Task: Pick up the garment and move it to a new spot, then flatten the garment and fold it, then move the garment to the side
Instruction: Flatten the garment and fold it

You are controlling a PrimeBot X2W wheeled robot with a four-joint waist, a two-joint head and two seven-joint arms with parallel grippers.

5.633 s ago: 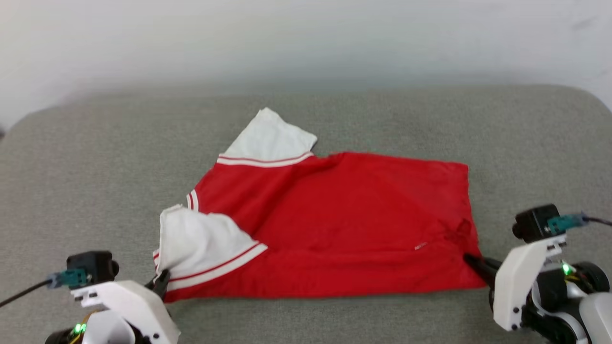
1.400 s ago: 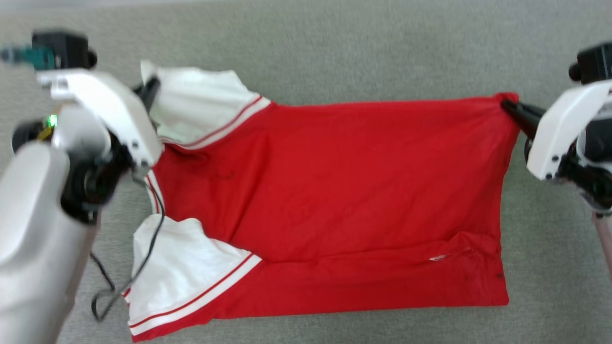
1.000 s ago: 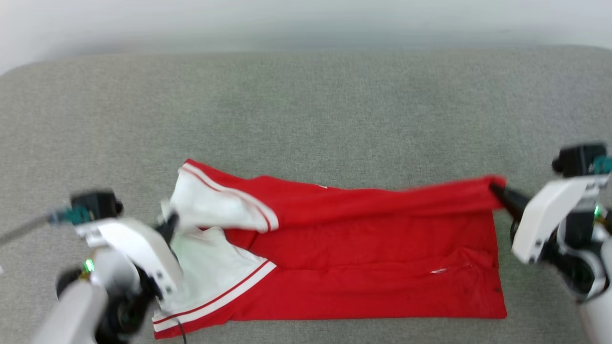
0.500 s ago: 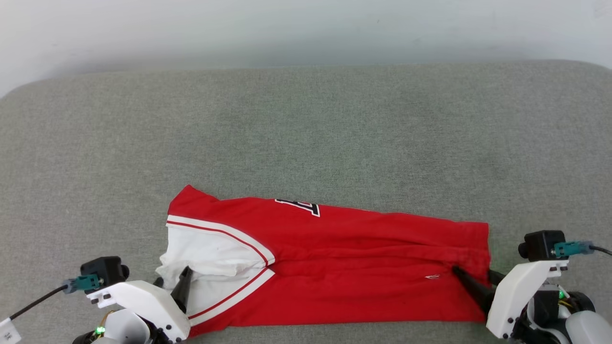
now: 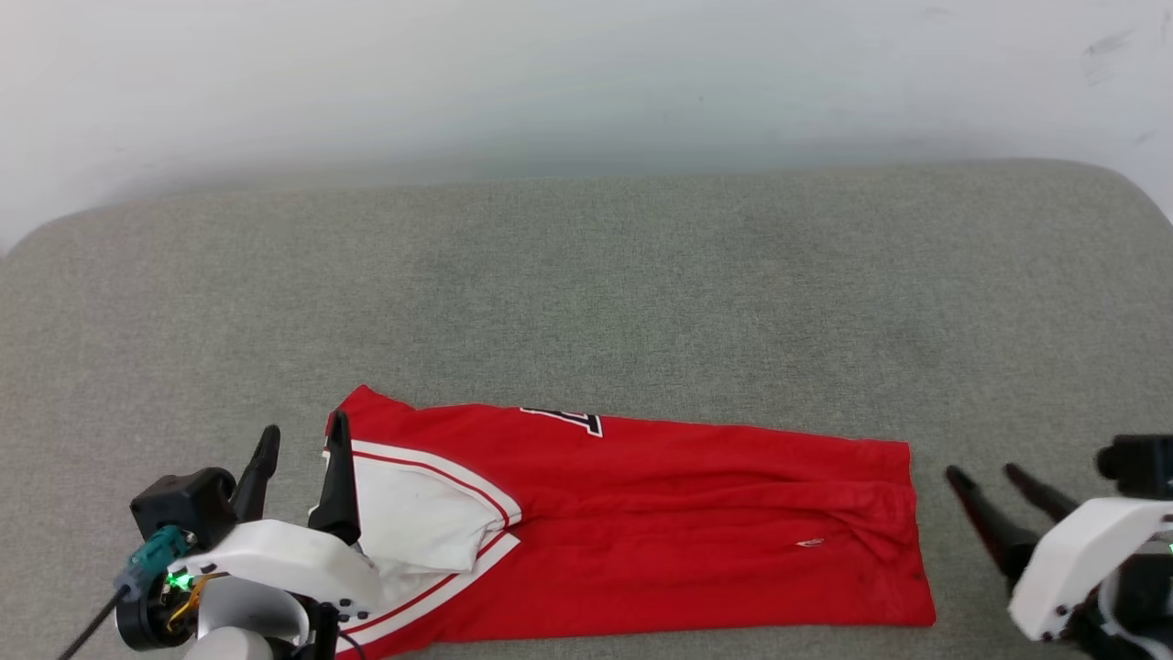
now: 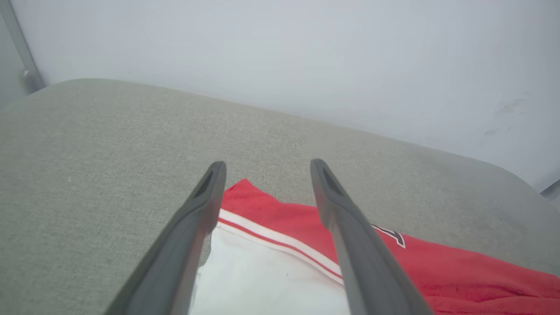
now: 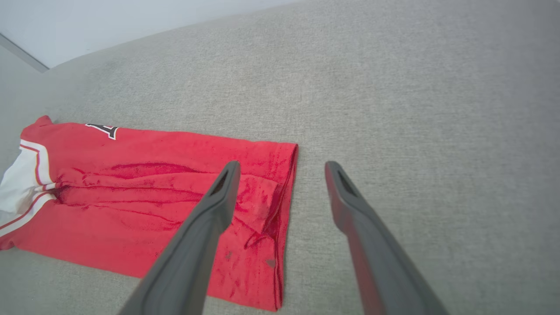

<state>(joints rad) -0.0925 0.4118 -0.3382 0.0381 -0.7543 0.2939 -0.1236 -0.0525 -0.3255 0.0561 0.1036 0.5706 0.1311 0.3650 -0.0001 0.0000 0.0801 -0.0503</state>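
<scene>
The red garment (image 5: 660,522) lies folded lengthwise as a long strip near the front edge of the grey cushion, white striped sleeves (image 5: 412,513) at its left end and part of a black number (image 5: 568,420) on top. My left gripper (image 5: 302,438) stands open just left of the sleeve end, lifted off the cloth, nothing between its fingers (image 6: 201,218). In the left wrist view the white sleeve (image 6: 262,280) lies below them. My right gripper (image 5: 985,475) is open too, just off the garment's right hem (image 7: 284,205), holding nothing.
The grey cushioned surface (image 5: 586,293) stretches wide behind and to both sides of the garment. A pale wall (image 5: 586,73) rises behind it. The cushion's rounded corners (image 5: 1136,192) show at the far left and right.
Both grippers let go of the garment's folded-over edge and opened, then drew back a little outward. The garment now rests folded in half on the cushion. The camera view also shifted.
</scene>
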